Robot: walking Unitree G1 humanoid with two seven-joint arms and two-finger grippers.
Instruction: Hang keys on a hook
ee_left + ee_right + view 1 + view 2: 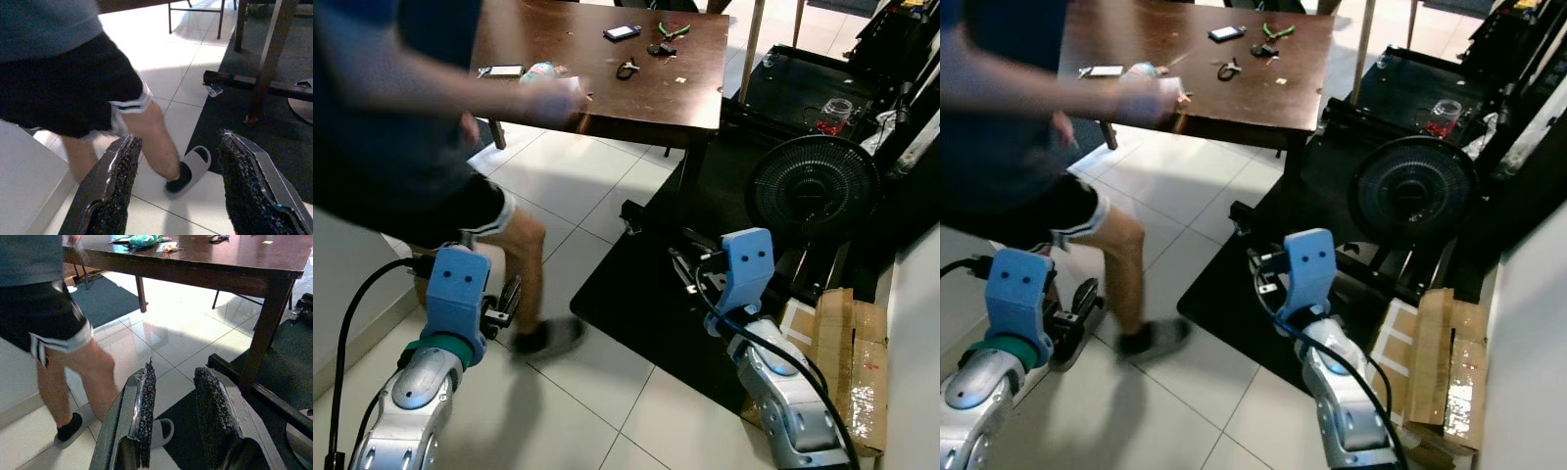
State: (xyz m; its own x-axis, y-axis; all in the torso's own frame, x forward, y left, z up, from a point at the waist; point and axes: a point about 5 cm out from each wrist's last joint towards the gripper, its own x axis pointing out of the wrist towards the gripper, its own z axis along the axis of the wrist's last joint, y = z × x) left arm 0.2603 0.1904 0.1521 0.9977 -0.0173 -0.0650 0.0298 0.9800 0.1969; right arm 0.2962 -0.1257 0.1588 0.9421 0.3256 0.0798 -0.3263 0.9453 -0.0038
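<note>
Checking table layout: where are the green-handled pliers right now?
In the left eye view, the green-handled pliers lie at the far end of the brown table, right of the black phone.

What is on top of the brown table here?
On the brown table: a dark phone, green-handled pliers, a small dark tool, a second phone and a teal object. The person's blurred hand covers the near-left edge.
</note>
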